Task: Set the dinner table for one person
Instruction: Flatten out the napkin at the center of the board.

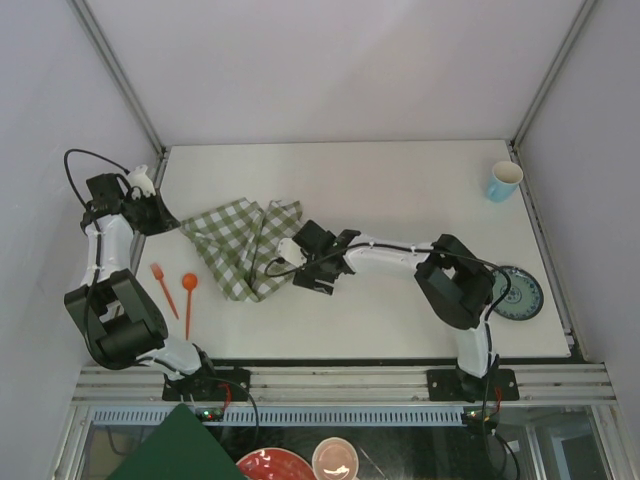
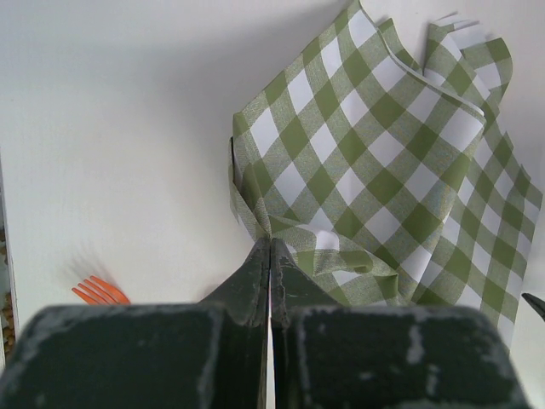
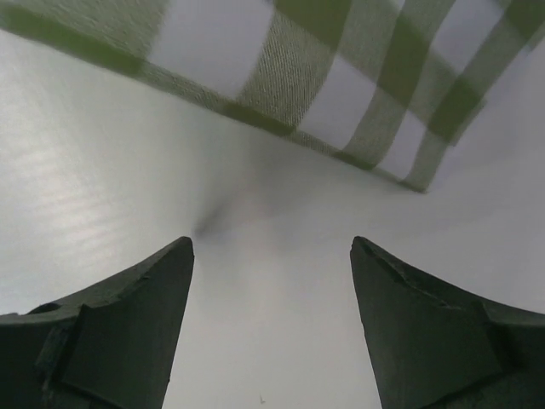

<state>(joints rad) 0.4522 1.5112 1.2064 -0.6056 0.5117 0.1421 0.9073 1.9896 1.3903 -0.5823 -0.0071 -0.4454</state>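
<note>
A green-and-white checked cloth (image 1: 243, 250) lies crumpled on the off-white dinner table (image 1: 400, 190), left of centre. My left gripper (image 1: 174, 224) is shut on the cloth's left corner; in the left wrist view its jaws (image 2: 270, 243) pinch a bunched fold of the cloth (image 2: 366, 162). My right gripper (image 1: 297, 270) is open and empty at the cloth's right edge, low over the table. In the right wrist view the gripper (image 3: 272, 245) has its jaws wide apart over bare table, with the cloth's edge (image 3: 289, 77) just beyond the tips.
An orange fork (image 1: 163, 288) and an orange spoon (image 1: 188, 298) lie left of the cloth near the front; the fork's tines also show in the left wrist view (image 2: 100, 292). A blue cup (image 1: 504, 181) stands at the back right. A patterned teal plate (image 1: 520, 294) lies at the right edge.
</note>
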